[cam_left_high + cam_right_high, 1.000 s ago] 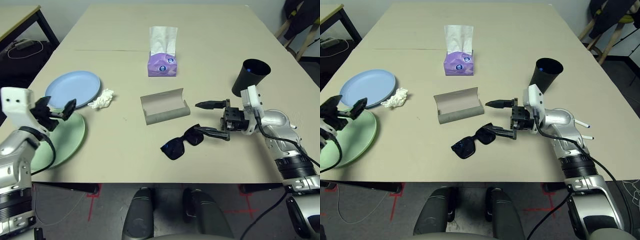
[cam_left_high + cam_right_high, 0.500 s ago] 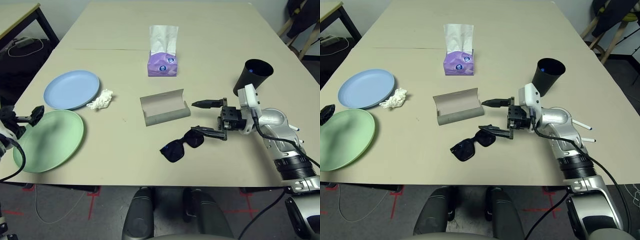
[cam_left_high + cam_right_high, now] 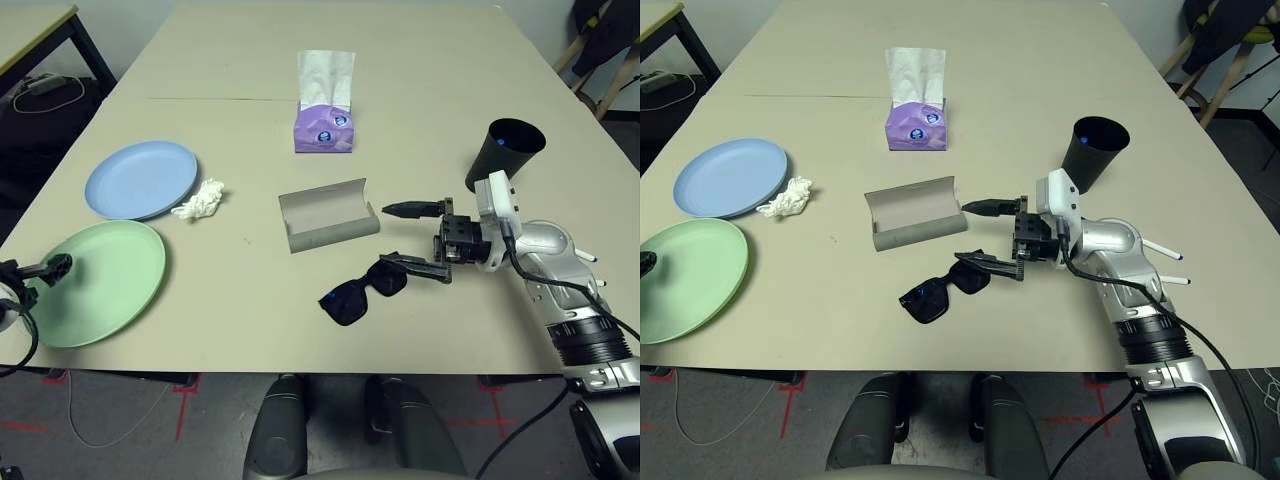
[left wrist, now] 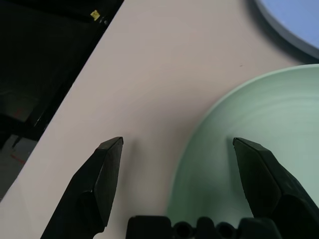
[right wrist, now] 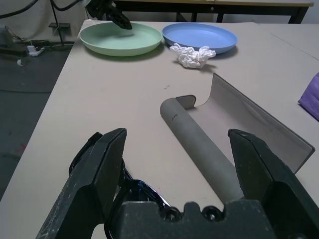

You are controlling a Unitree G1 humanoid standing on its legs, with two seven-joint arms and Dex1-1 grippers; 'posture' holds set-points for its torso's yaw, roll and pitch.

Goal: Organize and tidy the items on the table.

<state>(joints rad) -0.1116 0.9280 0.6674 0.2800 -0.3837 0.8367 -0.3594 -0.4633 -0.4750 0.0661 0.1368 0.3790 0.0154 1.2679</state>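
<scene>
Two open grippers, nothing held

Both grippers stand with their fingers spread wide and nothing between them. At the right of the table [image 3: 420, 90], the right gripper [image 3: 408, 238] points level toward the left. One finger reaches out just beside the right end of the glasses case [image 3: 328, 215]. The other lies over the right arm of the sunglasses [image 3: 362, 289]; whether it touches the frame I cannot tell. The grey case lies open near the middle of the table, and the black sunglasses lie just nearer than it, lenses turned toward the near left.

A black cup [image 3: 502, 153] stands upright at the right, just beyond the right gripper's wrist. Two short white rods near the right edge are part of the right arm itself.

Far across the middle stands a purple tissue box [image 3: 323, 128] with a white tissue rising from it, just nearer than the thin seam line.

At the left, the blue plate [image 3: 141, 179] lies farther away and the green plate [image 3: 95, 282] nearer, their rims just apart. A crumpled tissue wad [image 3: 200, 199] sits just beside the right rim of the blue plate.

The left gripper [image 4: 177, 149] hangs at the table's near left edge, one finger over the green plate's left rim and the other over bare tabletop.
</scene>
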